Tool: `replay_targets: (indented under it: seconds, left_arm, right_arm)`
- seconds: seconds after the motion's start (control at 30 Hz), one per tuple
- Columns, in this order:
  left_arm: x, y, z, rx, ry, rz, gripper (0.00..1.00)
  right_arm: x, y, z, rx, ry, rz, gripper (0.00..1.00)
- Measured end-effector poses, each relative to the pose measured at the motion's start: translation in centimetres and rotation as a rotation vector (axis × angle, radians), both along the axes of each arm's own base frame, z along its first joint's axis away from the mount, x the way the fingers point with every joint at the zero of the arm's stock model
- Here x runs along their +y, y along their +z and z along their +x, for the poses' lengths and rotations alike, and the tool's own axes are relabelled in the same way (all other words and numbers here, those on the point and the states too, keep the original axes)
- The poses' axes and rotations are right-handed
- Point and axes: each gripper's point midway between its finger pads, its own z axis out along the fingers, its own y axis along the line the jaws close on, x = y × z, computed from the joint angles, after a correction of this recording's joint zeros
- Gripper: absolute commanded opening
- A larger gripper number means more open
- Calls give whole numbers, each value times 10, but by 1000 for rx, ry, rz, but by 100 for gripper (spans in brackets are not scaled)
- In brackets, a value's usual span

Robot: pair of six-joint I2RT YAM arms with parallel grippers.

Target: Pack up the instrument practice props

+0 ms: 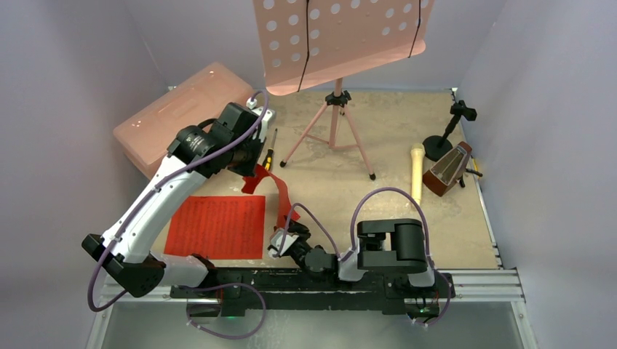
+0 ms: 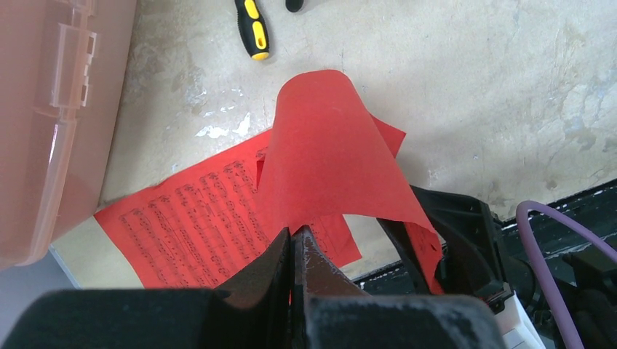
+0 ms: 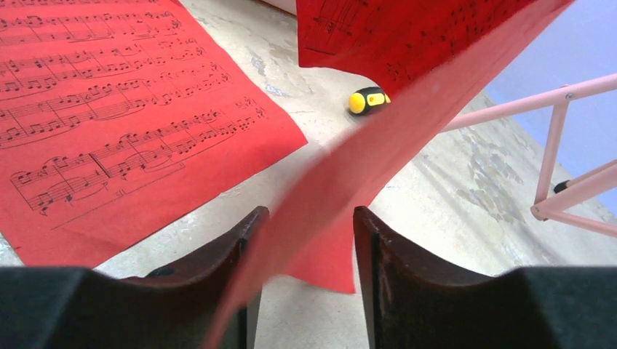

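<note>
Left gripper [image 2: 293,253] pressed together, pinching lifted red sheet-music page [image 2: 327,160]. Page droops between spread fingers of right gripper [image 3: 309,240], not clamped. Second page [image 1: 216,227] flat at 8 o'clock. Metronome [image 1: 447,169] and microphone [image 1: 417,174] at 3, music stand [image 1: 336,116] at 12. Pink box [image 1: 174,120] at 10, lid shut. Judgement: nothing packed yet.

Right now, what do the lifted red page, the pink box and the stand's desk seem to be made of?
Lifted red page: apparently thin matte paper; it curls limply from the shut left pincer. Pink box: translucent glossy plastic; a moulded latch shows. Stand's desk: perforated pink sheet, metal or plastic, cannot tell.
</note>
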Motion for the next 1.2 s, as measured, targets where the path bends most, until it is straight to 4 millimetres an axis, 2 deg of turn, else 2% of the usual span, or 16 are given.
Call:
replay_targets:
  seconds: [0.1, 0.17, 0.27, 0.4, 0.47, 0.6, 0.7, 0.8, 0.93, 1.07, 1.2]
  left_arm:
    - [1, 2, -1, -6, 0, -4, 0]
    - [2, 3, -1, -12, 3, -3, 0]
    - [5, 5, 0, -23, 12, 4, 0]
    - [14, 8, 0, -46, 42, 33, 0]
    - [21, 9, 0, -60, 60, 52, 0]
    - [34, 13, -3, -86, 104, 83, 0]
    - [44, 15, -8, -97, 133, 97, 0]
    - [52, 17, -12, -106, 158, 105, 0]
    - [60, 22, -15, -131, 190, 111, 5]
    - [65, 27, -16, -152, 215, 109, 18]
    - [68, 27, -15, -158, 227, 120, 36]
  right_arm:
    - [0, 1, 0, -4, 1, -3, 21]
    - [-2, 4, 0, -7, 6, -3, 0]
    - [-7, 12, -4, -5, 28, 15, 0]
    - [-13, 33, -16, 15, 115, 80, 0]
    - [-11, 55, -26, 46, 185, 168, 0]
    - [-3, 127, -48, 126, 374, 424, 0]
    - [-1, 155, -57, 186, 476, 511, 0]
    - [5, 154, -58, 289, 570, 514, 0]
    - [11, 134, -46, 456, 626, 453, 0]
    - [23, 122, -48, 584, 669, 376, 0]
    - [27, 108, -49, 705, 706, 331, 0]
